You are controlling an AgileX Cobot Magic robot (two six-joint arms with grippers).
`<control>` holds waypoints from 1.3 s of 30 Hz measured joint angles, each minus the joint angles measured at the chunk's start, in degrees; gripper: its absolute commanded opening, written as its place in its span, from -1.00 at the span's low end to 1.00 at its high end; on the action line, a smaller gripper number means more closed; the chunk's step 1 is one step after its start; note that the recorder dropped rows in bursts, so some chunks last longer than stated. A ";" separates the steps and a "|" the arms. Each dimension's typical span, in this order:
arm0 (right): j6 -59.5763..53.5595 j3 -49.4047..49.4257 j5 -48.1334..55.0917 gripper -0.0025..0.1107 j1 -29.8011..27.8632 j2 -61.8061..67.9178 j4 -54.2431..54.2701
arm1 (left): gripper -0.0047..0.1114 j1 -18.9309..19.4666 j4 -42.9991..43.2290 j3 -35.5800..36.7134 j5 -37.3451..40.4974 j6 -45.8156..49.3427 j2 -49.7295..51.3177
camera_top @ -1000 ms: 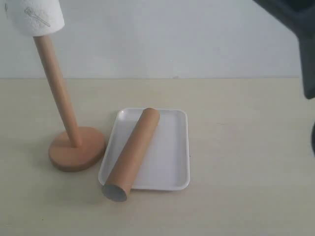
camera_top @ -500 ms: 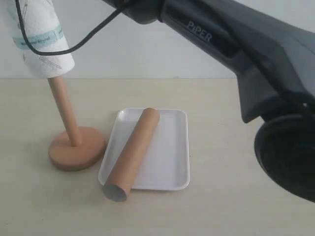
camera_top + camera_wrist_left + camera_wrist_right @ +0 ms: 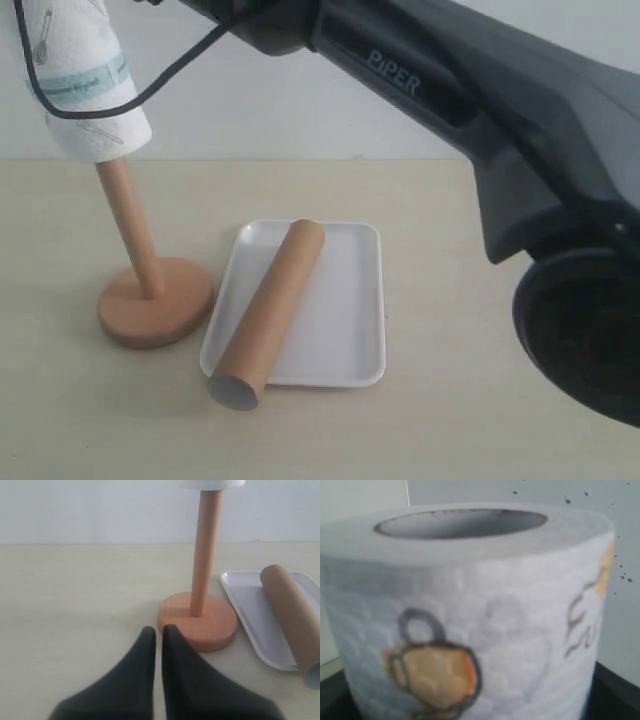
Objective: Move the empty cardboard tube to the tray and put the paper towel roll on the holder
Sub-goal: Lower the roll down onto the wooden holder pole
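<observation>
Tube [image 3: 268,312] overhangs tray [image 3: 382,300] rim.

"PiPER" stands in pale letters on the dark robot arm [image 3: 480,110]. Print on the paper towel roll [image 3: 85,100], along its teal band, is too small to read.
</observation>
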 measured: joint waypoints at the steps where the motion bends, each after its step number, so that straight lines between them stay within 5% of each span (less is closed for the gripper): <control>1: 0.00 0.00 0.63 -0.96 0.00 0.00 -0.21 | -0.85 0.00 0.00 0.00 0.00 0.00 0.00; 17: -1.01 0.00 3.66 -0.96 0.00 0.00 -0.92 | -0.85 0.00 0.00 0.00 0.00 0.00 0.00; 39: 2.11 16.45 -17.53 -0.96 -1.89 0.39 -0.26 | -0.85 0.00 0.00 0.00 0.00 0.00 0.00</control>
